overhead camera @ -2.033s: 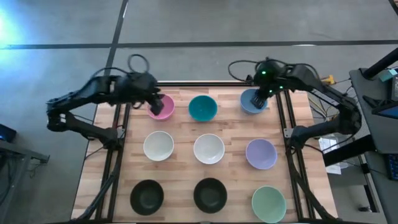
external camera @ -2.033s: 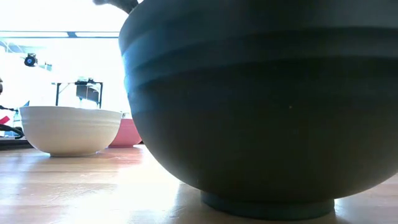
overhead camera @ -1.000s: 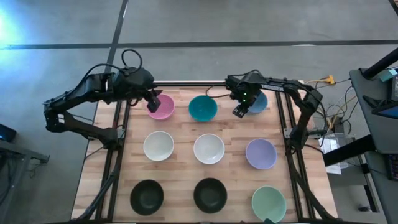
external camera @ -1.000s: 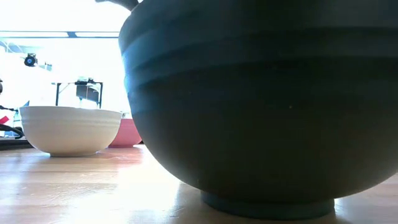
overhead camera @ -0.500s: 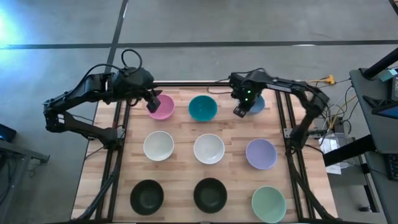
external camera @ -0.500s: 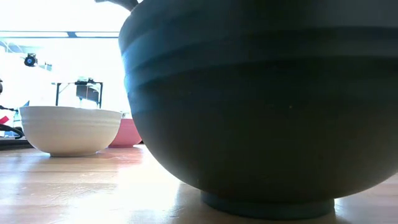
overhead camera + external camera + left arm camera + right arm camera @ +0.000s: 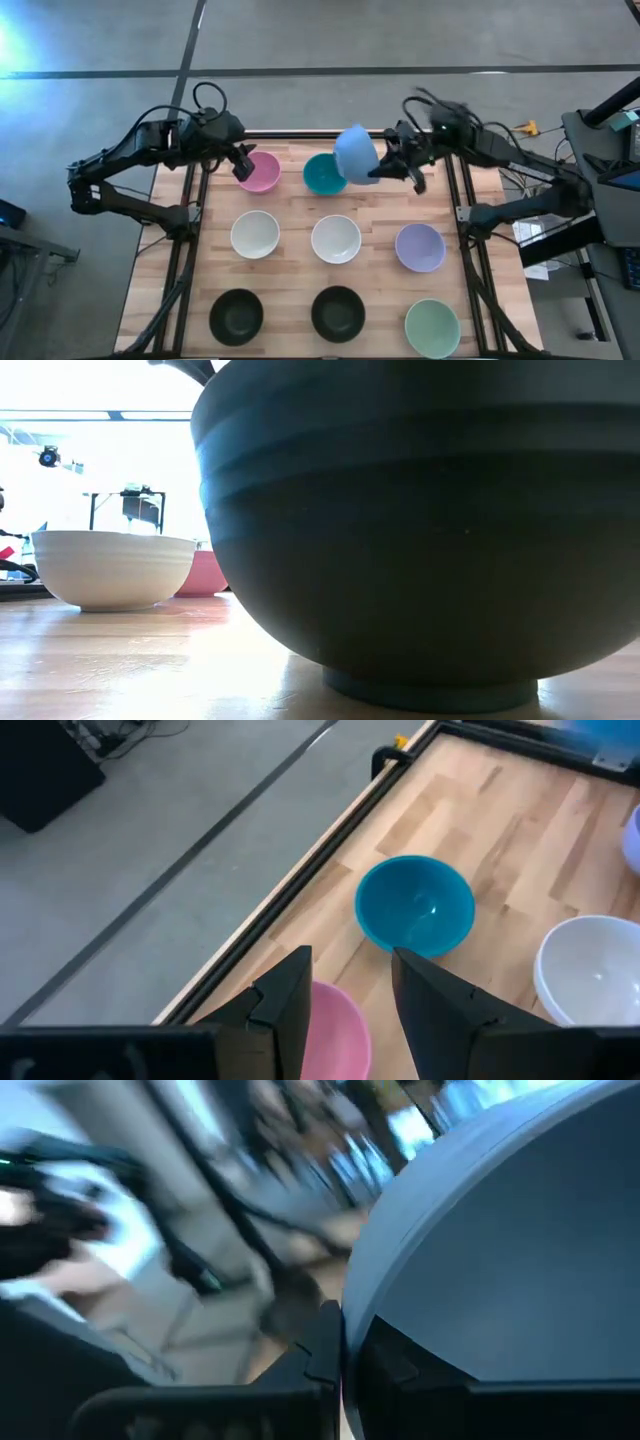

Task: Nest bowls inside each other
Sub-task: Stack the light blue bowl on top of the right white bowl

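Note:
My right gripper [image 7: 380, 168] is shut on the blue bowl [image 7: 355, 155], which it holds tipped in the air over the right edge of the teal bowl [image 7: 322, 177]. My left gripper [image 7: 243, 165] is open, its fingers [image 7: 285, 1005] high above the left rim of the pink bowl [image 7: 338, 1032], which stands on the table's far left. Two white bowls [image 7: 255, 235] [image 7: 335, 240] and the lavender bowl [image 7: 420, 247] stand in the middle row. Two black bowls [image 7: 237, 315] [image 7: 337, 312] and the pale green bowl [image 7: 432, 328] stand in the near row. My right gripper pinches the blue bowl's rim [image 7: 348, 1320], with one finger on each side of the wall. The fingers come level from the table's right side. The bowl is lifted clear of the table and tipped on its side.
The spot at the far right of the wooden table [image 7: 430, 190] is bare where the blue bowl stood. Dark metal rails [image 7: 190, 250] run along the table's left, right and far edges. The low view is mostly filled by a black bowl [image 7: 420, 530].
My right gripper has lifted the blue bowl off the far right of the table and carried it toward the table's left, up over the teal bowl's right edge. The bowl has tipped from upright onto its side.

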Robot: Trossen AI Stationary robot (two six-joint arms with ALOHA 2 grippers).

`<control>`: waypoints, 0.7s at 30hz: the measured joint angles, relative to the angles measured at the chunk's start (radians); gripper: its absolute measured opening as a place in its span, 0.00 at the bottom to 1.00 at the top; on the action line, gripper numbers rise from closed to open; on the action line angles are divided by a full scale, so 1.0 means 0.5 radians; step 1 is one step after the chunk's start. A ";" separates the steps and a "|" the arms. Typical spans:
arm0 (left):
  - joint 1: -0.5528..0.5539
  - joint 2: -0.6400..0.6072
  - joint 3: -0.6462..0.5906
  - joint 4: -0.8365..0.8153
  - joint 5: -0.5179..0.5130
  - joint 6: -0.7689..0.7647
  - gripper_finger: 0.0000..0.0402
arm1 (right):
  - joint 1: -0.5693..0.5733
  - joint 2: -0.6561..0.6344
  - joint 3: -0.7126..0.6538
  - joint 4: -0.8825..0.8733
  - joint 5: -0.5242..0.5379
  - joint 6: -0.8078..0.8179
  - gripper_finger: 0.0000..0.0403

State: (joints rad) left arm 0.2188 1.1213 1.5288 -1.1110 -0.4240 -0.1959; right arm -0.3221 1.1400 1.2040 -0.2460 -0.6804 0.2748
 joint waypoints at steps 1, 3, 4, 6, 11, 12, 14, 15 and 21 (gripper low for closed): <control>0.001 0.002 0.000 0.003 0.000 0.000 0.31 | 0.068 -0.016 -0.035 0.195 -0.001 0.016 0.02; 0.001 0.003 0.000 0.004 0.001 0.000 0.31 | 0.182 -0.022 -0.106 0.491 -0.003 0.024 0.02; 0.001 0.003 0.000 0.004 0.001 -0.001 0.31 | 0.229 -0.007 -0.128 0.577 -0.005 0.023 0.02; 0.001 0.004 0.000 0.004 0.000 -0.013 0.31 | 0.306 0.042 -0.145 0.615 -0.001 0.034 0.02; 0.001 0.002 0.000 0.002 0.004 -0.017 0.31 | 0.529 0.194 -0.097 0.540 0.059 0.029 0.02; 0.001 -0.001 0.000 -0.003 0.012 -0.018 0.31 | 0.588 0.231 -0.052 0.498 0.107 -0.029 0.02; 0.001 -0.008 0.000 -0.037 0.045 -0.021 0.31 | 0.706 0.299 0.071 0.304 0.262 -0.218 0.02; 0.001 -0.013 0.000 -0.061 0.063 -0.021 0.31 | 0.764 0.341 0.151 0.160 0.389 -0.320 0.02; -0.002 -0.080 -0.037 -0.338 0.133 -0.014 0.31 | 1.111 0.720 0.741 -0.743 1.507 -0.544 0.02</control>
State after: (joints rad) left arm 0.2179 1.0814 1.5103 -1.2801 -0.3574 -0.2028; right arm 0.2334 1.5000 1.5746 -0.6177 0.0730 0.0026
